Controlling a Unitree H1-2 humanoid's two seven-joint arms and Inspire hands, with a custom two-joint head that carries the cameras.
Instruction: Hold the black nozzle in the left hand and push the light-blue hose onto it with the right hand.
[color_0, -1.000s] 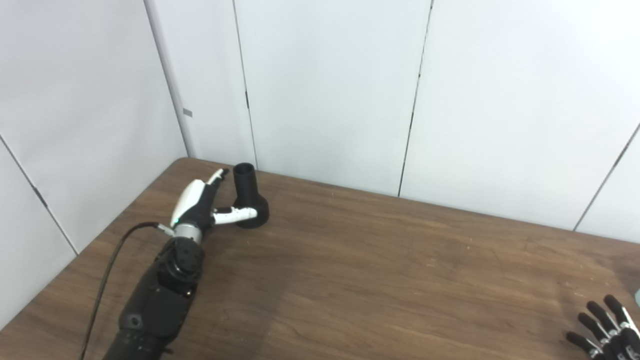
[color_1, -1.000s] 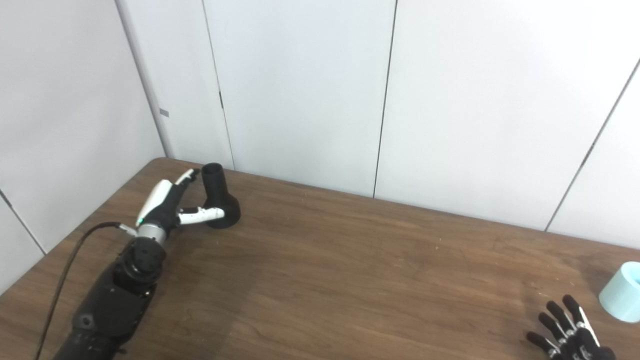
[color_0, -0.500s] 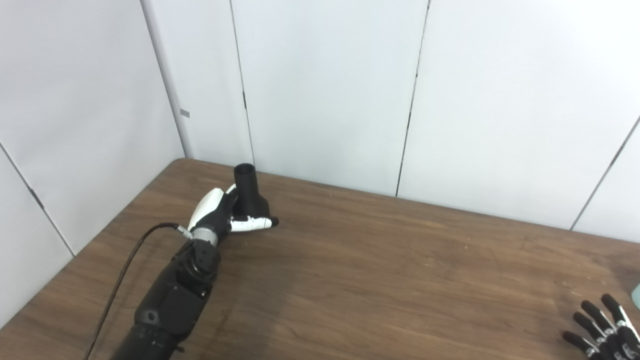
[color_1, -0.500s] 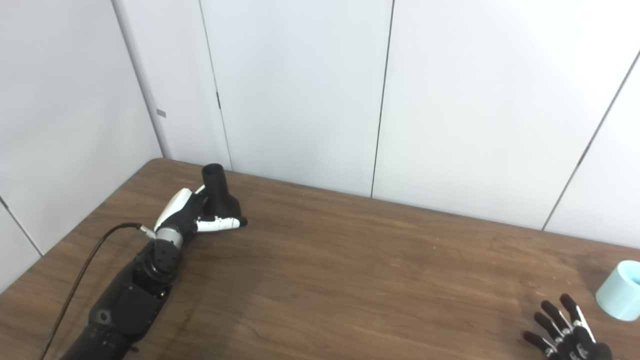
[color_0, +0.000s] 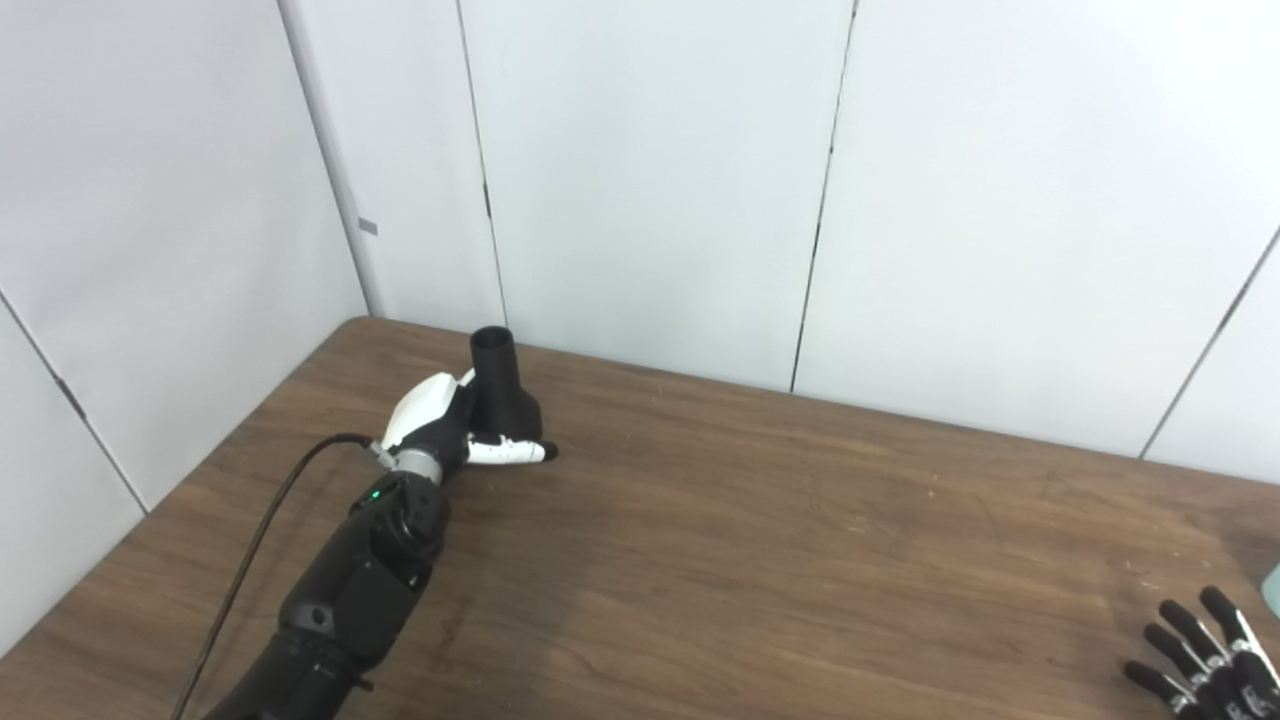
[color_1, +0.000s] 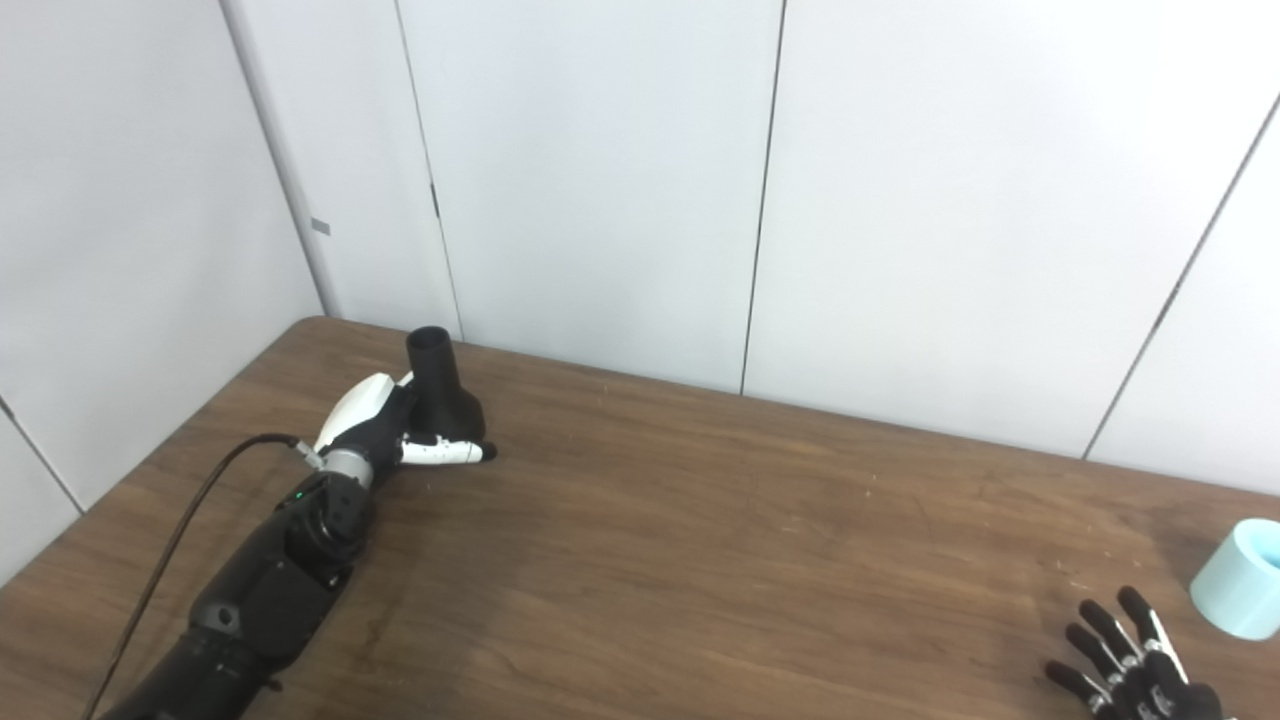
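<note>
Counting first: one nozzle (color_0: 500, 390), one hose (color_1: 1236, 579), two hands, one table (color_0: 760, 560). Nozzle is matte black, a narrow round tube up top flaring to a wide base, standing upright at the far left corner of the table w/ its open mouth up. Left hand (color_0: 445, 425) (white shell, black palm) is wrapped round the flared base, clasping it; thumb lies across the front, low near the tabletop. A black cable runs along the left arm. Hose is a short, smooth light-blue cylinder, open-ended, lying at the right edge of the table, well apart from the nozzle. Right hand (color_1: 1130, 665) sits near it at bottom right, black fingers spread, holding nothing, not touching the hose. Tabletop is dark brown wood grain, walls are plain white panels.
</note>
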